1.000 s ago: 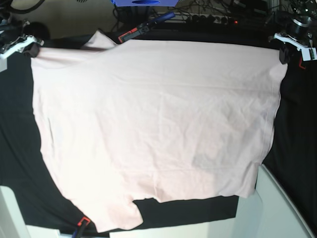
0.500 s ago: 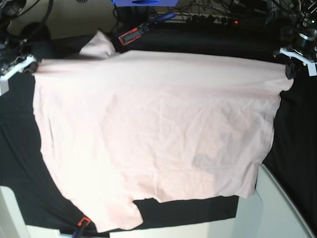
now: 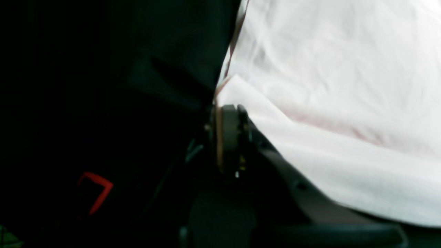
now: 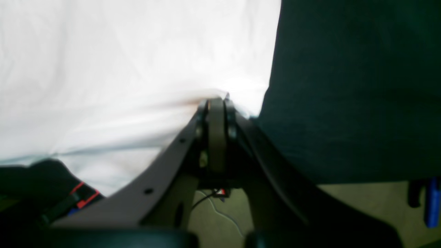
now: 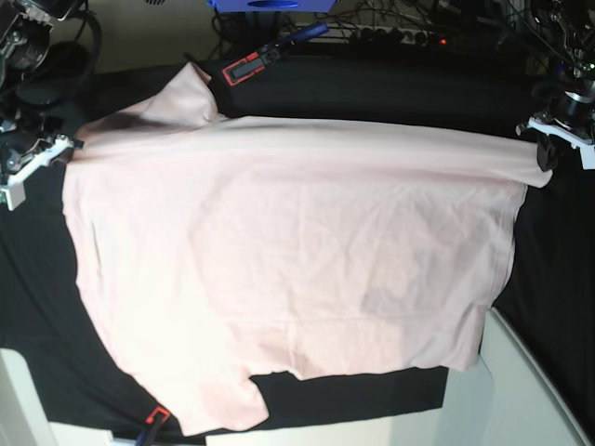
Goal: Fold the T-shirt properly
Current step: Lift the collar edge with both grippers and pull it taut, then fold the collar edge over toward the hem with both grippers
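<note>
Behind the T-shirt [image 5: 288, 251], a red-black clamp [image 5: 249, 65].

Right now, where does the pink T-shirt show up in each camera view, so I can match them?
Base: the T-shirt covers the middle, its far edge lifted between the two tools.
Left wrist: it fills the right side, its corner pinched in the left tool.
Right wrist: it fills the upper left, its corner pinched in the right tool.
Shared landmark: the black tablecloth, dark beside the shirt in every view.
</note>
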